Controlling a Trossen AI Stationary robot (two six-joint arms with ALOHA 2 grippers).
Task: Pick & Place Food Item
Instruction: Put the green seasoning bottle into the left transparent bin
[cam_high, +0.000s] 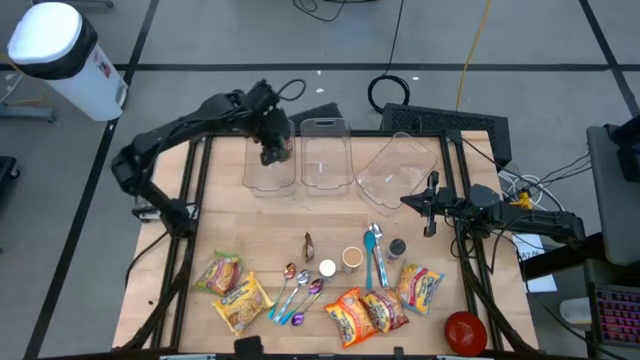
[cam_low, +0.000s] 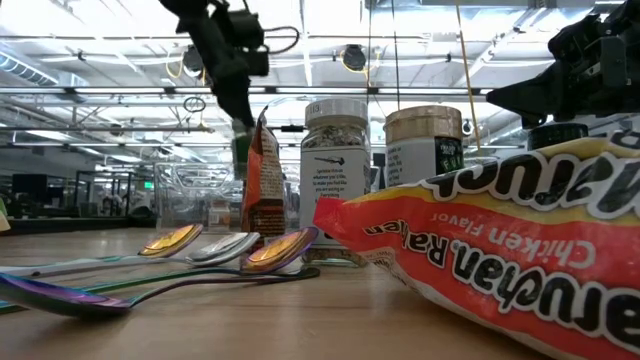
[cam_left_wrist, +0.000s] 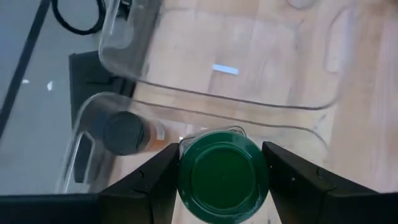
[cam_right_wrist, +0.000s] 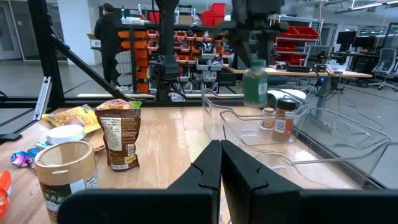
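My left gripper (cam_high: 272, 152) is over the leftmost of three clear containers (cam_high: 270, 180) at the table's far side, shut on a green-lidded jar (cam_left_wrist: 224, 177). The right wrist view shows that jar (cam_right_wrist: 255, 84) hanging above the containers. A dark-lidded jar (cam_left_wrist: 124, 132) stands inside the container below it. My right gripper (cam_high: 432, 205) waits at the table's right side, shut and empty, its fingers (cam_right_wrist: 221, 165) pointing level across the table. My left gripper pinches the green-lidded jar between its two fingers (cam_left_wrist: 152, 183), one on each side of the jar's body just below the lid (cam_left_wrist: 186, 186). The fingers slant down from above. The jar hangs roughly upright, lifted clear above the container.
The near half of the table holds ramen packets (cam_high: 365, 312), snack packets (cam_high: 230, 290), several spoons (cam_high: 295, 295), small jars (cam_high: 352, 258) and a brown pouch (cam_high: 309, 243). A red bowl (cam_high: 465, 330) sits at the near right corner. A person (cam_right_wrist: 109, 37) stands in the room beyond.
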